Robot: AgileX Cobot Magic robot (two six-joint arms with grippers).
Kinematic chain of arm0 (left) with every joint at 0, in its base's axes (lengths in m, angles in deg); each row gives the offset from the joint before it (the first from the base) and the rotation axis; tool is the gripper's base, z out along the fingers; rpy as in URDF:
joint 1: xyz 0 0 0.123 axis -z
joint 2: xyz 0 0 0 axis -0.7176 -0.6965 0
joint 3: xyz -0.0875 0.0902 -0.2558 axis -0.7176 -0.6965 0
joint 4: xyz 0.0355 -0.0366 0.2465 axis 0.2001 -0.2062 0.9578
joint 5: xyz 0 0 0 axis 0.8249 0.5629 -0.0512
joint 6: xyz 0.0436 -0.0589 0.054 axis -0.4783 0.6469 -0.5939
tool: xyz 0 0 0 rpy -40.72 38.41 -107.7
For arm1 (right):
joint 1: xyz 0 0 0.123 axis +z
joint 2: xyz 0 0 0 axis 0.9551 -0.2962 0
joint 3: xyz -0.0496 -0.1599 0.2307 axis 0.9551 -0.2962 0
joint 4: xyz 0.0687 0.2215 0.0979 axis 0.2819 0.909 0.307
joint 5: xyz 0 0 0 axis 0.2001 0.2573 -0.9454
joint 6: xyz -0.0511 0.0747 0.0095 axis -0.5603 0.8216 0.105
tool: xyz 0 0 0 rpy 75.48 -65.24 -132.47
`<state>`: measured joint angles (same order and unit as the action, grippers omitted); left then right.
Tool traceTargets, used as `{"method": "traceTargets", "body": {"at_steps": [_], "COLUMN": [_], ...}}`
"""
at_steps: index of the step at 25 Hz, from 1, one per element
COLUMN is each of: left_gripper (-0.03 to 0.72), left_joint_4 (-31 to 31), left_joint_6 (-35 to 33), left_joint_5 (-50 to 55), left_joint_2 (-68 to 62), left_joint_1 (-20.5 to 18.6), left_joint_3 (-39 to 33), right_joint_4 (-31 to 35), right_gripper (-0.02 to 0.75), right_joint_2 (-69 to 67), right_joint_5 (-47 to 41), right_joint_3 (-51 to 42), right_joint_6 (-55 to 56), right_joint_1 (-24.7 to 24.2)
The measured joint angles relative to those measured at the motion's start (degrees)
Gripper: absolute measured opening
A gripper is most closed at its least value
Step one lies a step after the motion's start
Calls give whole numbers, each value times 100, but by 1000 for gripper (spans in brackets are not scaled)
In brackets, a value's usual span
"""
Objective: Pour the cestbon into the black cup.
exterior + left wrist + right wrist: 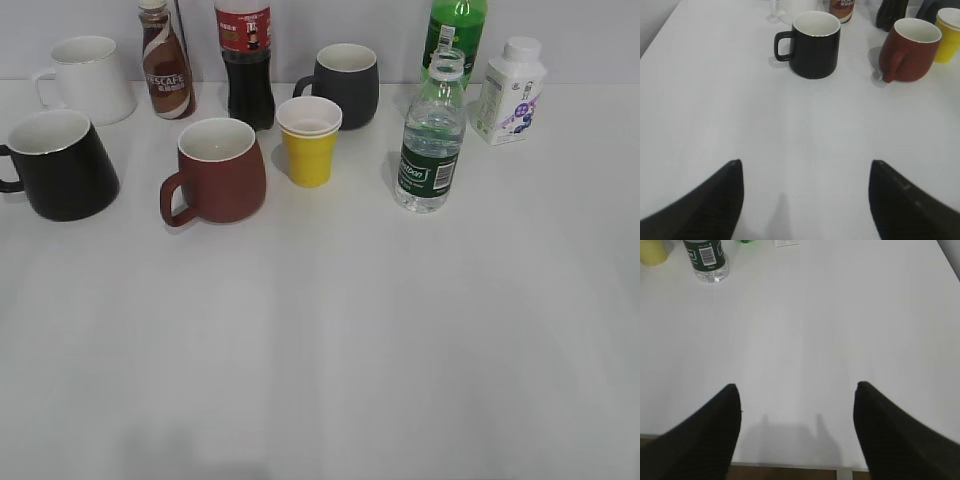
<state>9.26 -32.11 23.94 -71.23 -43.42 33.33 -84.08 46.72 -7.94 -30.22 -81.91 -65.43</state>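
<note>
Water bottle (431, 140) upright, uncapped, right of yellow cup (309, 141). Black mug (60, 164) far left. Left pincer (805, 200) and right pincer (796, 427) spread wide, holding nothing, above bare table (330, 340).

A brown coffee bottle (166, 62) at the far left read "NESCAFE" in white letters. The cestbon (432, 135), on the right, carried white print on its dark green label, only partly readable as "C'estbon". Print on the other bottles was too small to read.
</note>
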Motion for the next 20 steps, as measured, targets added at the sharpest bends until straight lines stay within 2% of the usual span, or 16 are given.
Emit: {"method": "traceTargets", "body": {"at_steps": [13,17,20], "left_gripper": [587,545,508], "left_joint_4": [0,-150,-253], "left_joint_6": [0,0,0], "left_joint_5": [0,-75,-1228], "left_joint_2": [0,0,-122], "left_joint_1": [0,0,0], "left_joint_3": [0,32,100], "right_joint_4": [0,0,0], "right_gripper": [525,525,525], "right_joint_2": [0,0,0], "right_joint_5": [0,0,0], "right_joint_3": [0,0,0], "right_joint_6": [0,0,0], "right_joint_1": [0,0,0]}}
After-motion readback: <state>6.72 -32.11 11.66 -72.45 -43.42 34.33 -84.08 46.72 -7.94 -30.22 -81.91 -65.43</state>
